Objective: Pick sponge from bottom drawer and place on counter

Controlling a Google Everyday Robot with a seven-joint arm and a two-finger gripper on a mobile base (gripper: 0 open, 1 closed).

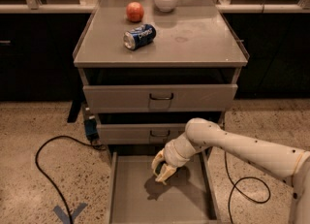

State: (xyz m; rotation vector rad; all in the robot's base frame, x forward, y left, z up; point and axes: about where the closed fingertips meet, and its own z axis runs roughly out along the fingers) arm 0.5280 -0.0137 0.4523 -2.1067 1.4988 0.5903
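The bottom drawer is pulled out, its grey floor bare under the arm's shadow. My gripper hangs just above the drawer's back half, its pale fingers closed around a small dark green sponge, which only peeks out between them. The sponge is lifted off the drawer floor. The counter is the grey cabinet top well above the gripper.
On the counter lie a blue soda can on its side, a red apple and a white bowl. Two closed drawer fronts stand over the open drawer. A black cable loops on the floor at left.
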